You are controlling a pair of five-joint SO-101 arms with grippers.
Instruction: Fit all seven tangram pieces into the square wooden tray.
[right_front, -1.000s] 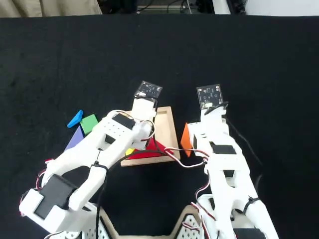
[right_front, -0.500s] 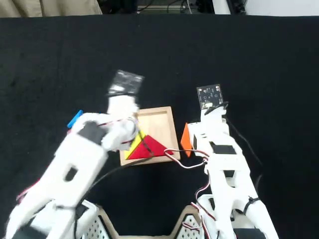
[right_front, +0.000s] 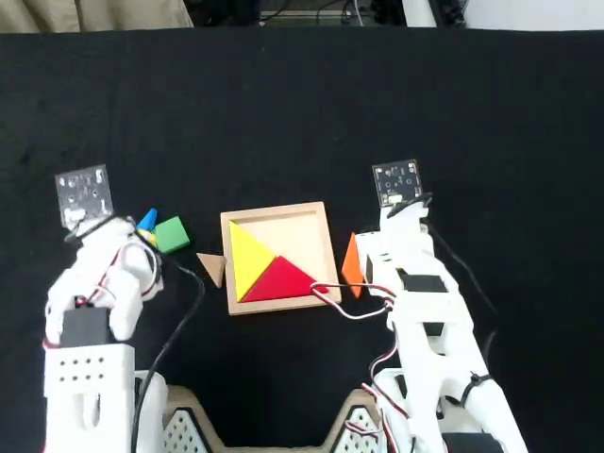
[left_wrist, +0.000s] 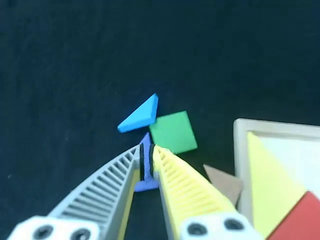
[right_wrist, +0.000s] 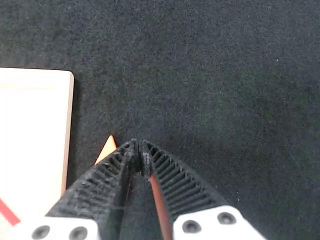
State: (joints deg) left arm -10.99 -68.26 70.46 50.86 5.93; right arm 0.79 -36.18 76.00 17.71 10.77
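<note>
High view, Obs. A: square wooden tray (right_front: 329, 247) sits mid-surface, flat on the black surface (right_front: 302, 113). Two pieces are inside: a yellow triangle (right_front: 247, 259) along the left wall and a red triangle (right_front: 279, 282) along the near wall, meeting edge to edge. The rest of the tray floor is bare wood.

Obs. B: Noted. Loose pieces?

Obs. A: A tan triangle (right_front: 213, 268) lies just beside the tray's left rim. Farther left, a green square (right_front: 171, 234) and a blue triangle (right_front: 145, 222) meet at a corner. An orange piece (right_front: 351, 260) lies close outside the right rim, partly under the right arm.

Obs. B: Left wrist view: left gripper (left_wrist: 146, 150) is raised over the surface, jaws drawn in to a narrow slit. Its tips are well above a purple piece (left_wrist: 146, 185), which shows through the slit and just past the tips, beside the green square.

Obs. A: And the right?

Obs. B: Right wrist view: right gripper (right_wrist: 138, 146) has its jaws together at the tips, near the tray's corner. Orange shows beside one finger and in the gap behind the tips. Possibly pinched; too hidden to confirm.
</note>
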